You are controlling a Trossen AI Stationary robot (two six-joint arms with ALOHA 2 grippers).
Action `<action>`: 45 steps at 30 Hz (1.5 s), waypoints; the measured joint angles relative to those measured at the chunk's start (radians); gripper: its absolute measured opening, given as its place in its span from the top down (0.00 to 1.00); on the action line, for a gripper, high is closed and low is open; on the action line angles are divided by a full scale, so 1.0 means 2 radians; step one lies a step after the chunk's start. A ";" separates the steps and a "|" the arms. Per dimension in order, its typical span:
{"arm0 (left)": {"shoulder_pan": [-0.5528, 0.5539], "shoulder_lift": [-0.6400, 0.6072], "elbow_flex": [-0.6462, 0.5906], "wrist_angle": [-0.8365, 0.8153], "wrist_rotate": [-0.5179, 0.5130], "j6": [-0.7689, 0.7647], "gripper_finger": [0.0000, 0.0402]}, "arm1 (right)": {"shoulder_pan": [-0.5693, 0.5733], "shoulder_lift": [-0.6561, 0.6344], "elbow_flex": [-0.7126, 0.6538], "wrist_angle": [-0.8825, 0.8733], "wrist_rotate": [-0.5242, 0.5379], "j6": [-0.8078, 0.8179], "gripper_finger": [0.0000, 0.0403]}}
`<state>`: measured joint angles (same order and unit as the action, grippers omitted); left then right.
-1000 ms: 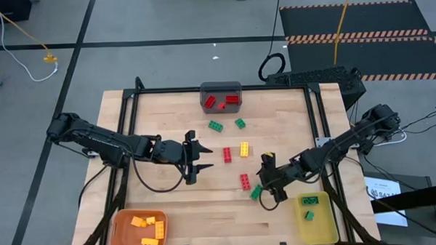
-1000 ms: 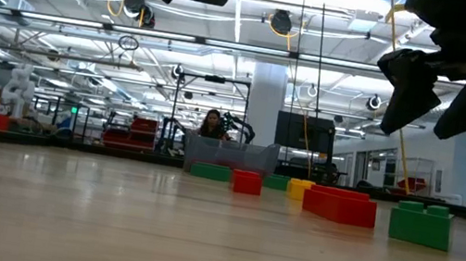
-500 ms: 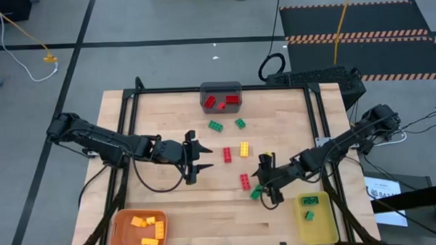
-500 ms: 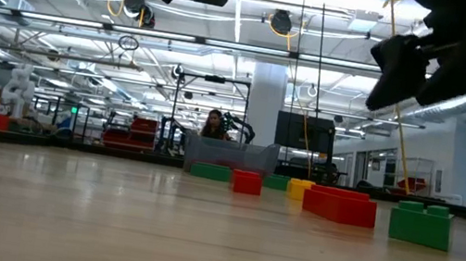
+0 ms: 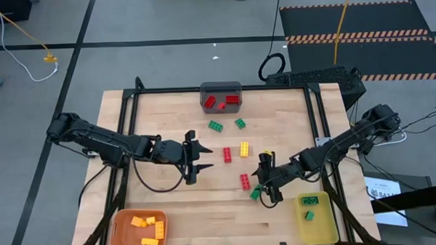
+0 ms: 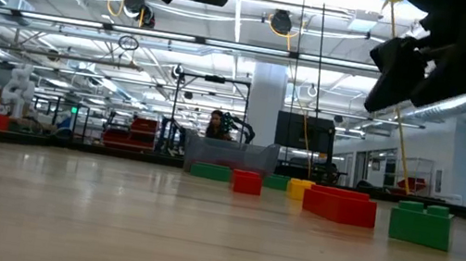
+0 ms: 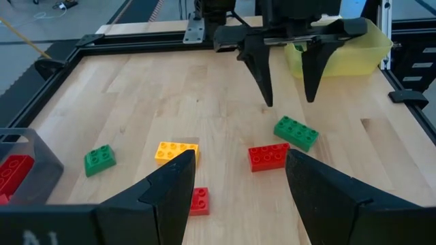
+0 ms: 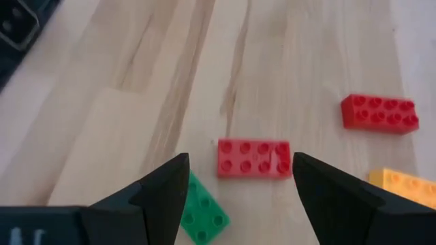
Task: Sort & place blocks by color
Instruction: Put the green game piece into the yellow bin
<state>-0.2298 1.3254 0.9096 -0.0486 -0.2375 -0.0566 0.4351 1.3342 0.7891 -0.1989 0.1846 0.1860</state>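
Note:
Six loose blocks lie flat on the table: two green (image 5: 215, 125) (image 5: 240, 123), a red (image 5: 227, 155), a yellow (image 5: 244, 149), a second red (image 5: 245, 181) and a third green (image 5: 255, 193). My right gripper (image 5: 267, 182) hangs open above the table beside that last green block (image 7: 296, 132), touching nothing. In its wrist view the red block (image 8: 254, 158) shows between its fingers and the green block (image 8: 201, 211) by one finger. My left gripper (image 5: 197, 159) waits open, left of the red block (image 7: 199, 201).
A gray bin (image 5: 221, 97) with red blocks stands at the far edge. An orange bin (image 5: 139, 229) with yellow blocks sits at the near left corner, and a yellow bin (image 5: 317, 217) with green blocks at the near right. Bare wood lies between the bins.
My right gripper has shifted a little toward the table's left edge, coming closer over the nearest green block, and has stayed open. The blocks have not moved.

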 joint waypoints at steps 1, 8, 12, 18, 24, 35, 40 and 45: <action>0.000 0.000 0.000 0.000 0.000 0.000 0.43 | 0.001 0.000 0.000 -0.010 -0.001 0.000 0.38; 0.000 0.000 0.000 0.000 0.000 0.000 0.43 | 0.013 0.049 0.000 -0.039 -0.015 -0.038 0.38; 0.000 0.000 0.000 0.000 0.000 0.000 0.43 | 0.012 0.082 0.000 -0.026 -0.016 -0.061 0.38; 0.000 0.000 0.000 0.002 0.000 0.000 0.43 | 0.013 0.088 0.000 -0.026 -0.043 -0.061 0.38; 0.000 0.000 0.000 0.039 0.000 0.000 0.43 | 0.019 0.088 0.000 -0.028 -0.054 -0.060 0.38; 0.000 0.000 0.000 0.068 0.000 -0.038 0.43 | 0.018 0.101 -0.011 -0.003 -0.052 -0.058 0.38; 0.000 0.000 0.000 0.079 0.000 -0.048 0.43 | 0.016 0.101 -0.019 0.014 -0.041 -0.054 0.38; 0.003 0.000 0.000 0.080 0.000 -0.046 0.43 | 0.015 0.101 -0.030 0.025 -0.041 -0.048 0.40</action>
<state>-0.2242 1.3258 0.9096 0.1108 -0.2373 -0.1490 0.4648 1.5360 0.7290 -0.1498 0.1032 0.0891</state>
